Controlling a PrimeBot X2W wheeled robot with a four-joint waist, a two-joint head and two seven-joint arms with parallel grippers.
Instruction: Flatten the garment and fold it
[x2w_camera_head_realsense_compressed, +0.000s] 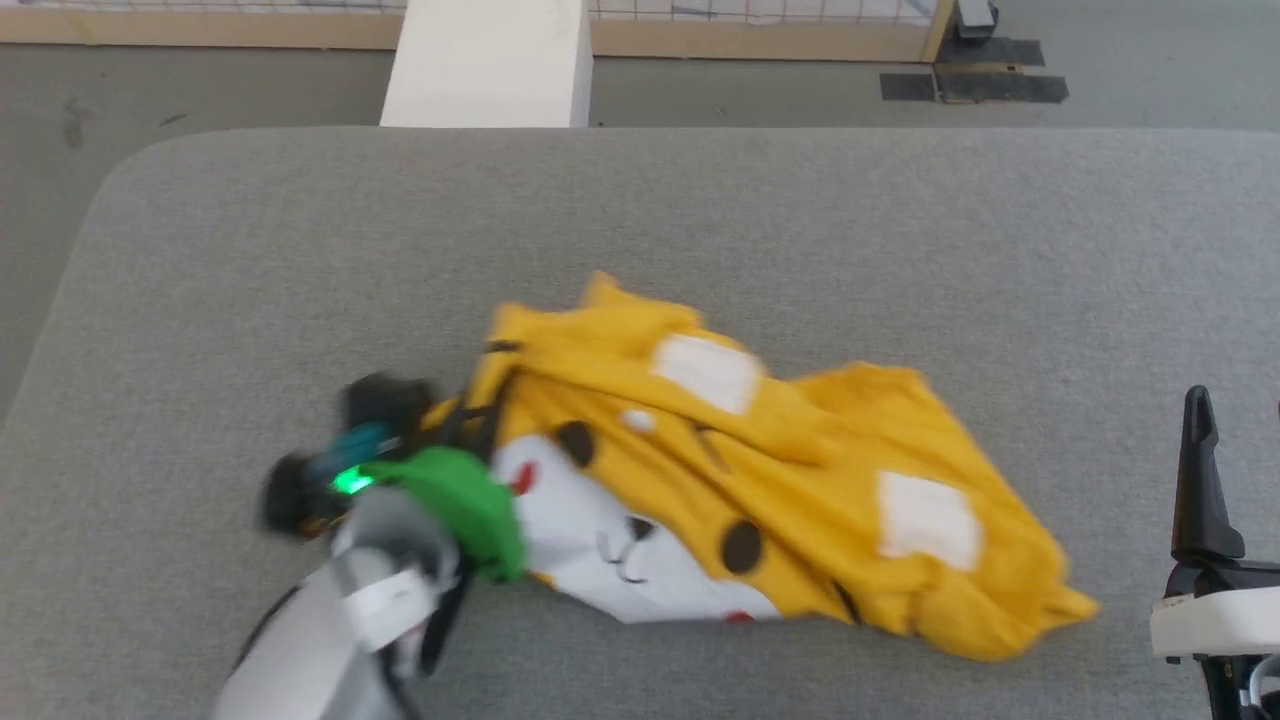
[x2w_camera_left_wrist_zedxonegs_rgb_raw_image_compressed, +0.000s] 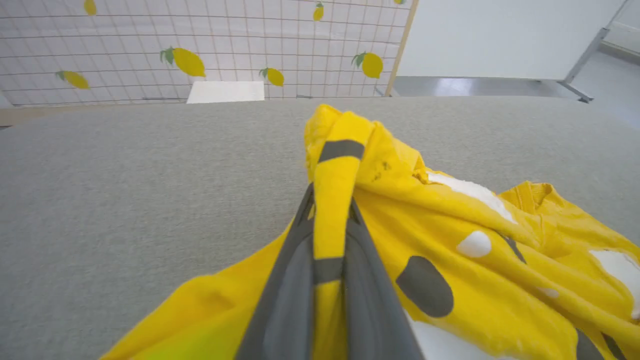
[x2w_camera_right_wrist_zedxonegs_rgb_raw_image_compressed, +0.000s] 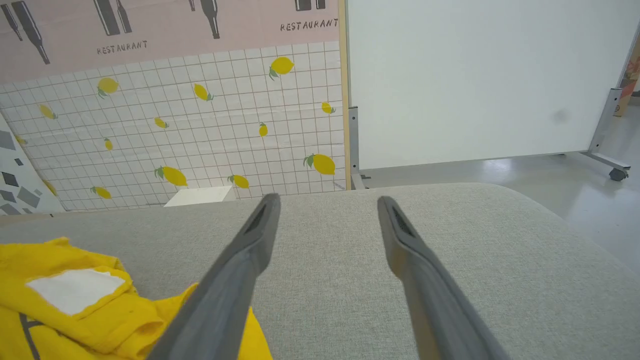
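The garment, a small yellow T-shirt with white patches, dark dots and a cartoon face, lies crumpled in the middle of the grey padded table. My left gripper is at the shirt's left edge. In the left wrist view its fingers are shut on a yellow fold with a dark stripe, and the garment bunches up to the right of them. My right gripper stands at the table's right side, apart from the shirt. The right wrist view shows the right gripper open and empty, with the garment at lower left.
A white block stands beyond the table's far edge. Behind it runs a wooden-framed wall with a tile and lemon print. A white panel on a wheeled stand is at the far right. Bare grey table surrounds the shirt.
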